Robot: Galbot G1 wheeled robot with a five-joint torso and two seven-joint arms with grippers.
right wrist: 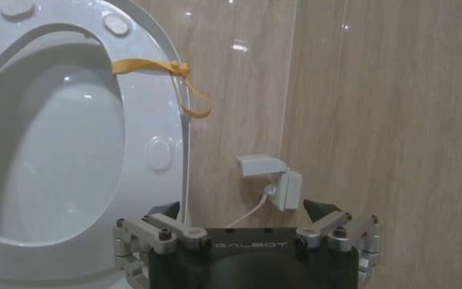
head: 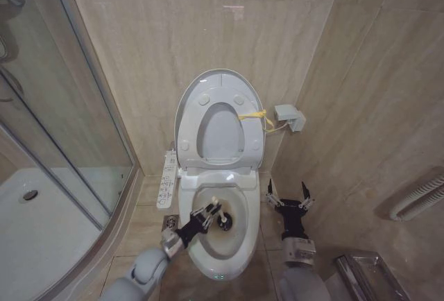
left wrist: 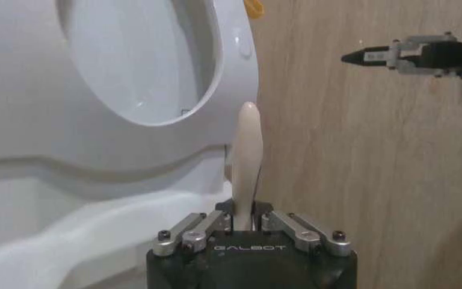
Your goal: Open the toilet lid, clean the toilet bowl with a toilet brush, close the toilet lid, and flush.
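The toilet lid [head: 220, 78] stands raised against the wall, with the ring seat [head: 189, 131] up in front of it and a yellow tie [head: 255, 116] at their edge. Below lies the toilet bowl [head: 223, 247], stained brownish inside. My left gripper [head: 207, 213] reaches into the bowl, shut on the toilet brush [head: 223, 222], whose dark head is down inside. In the left wrist view the white handle [left wrist: 247, 150] rises from between the closed fingers [left wrist: 207, 227]. My right gripper [head: 287, 191] hangs open beside the toilet near the right wall, holding nothing; its open fingers [right wrist: 321, 224] face the lid [right wrist: 55, 156].
A button panel [head: 167, 179] runs along the bowl's left side. A glass shower enclosure [head: 62, 121] with a white tray [head: 35, 231] fills the left. A wall socket [head: 289, 117] with a cable sits right of the lid. A metal rack [head: 368, 273] and a ribbed hose [head: 416, 200] are at the lower right.
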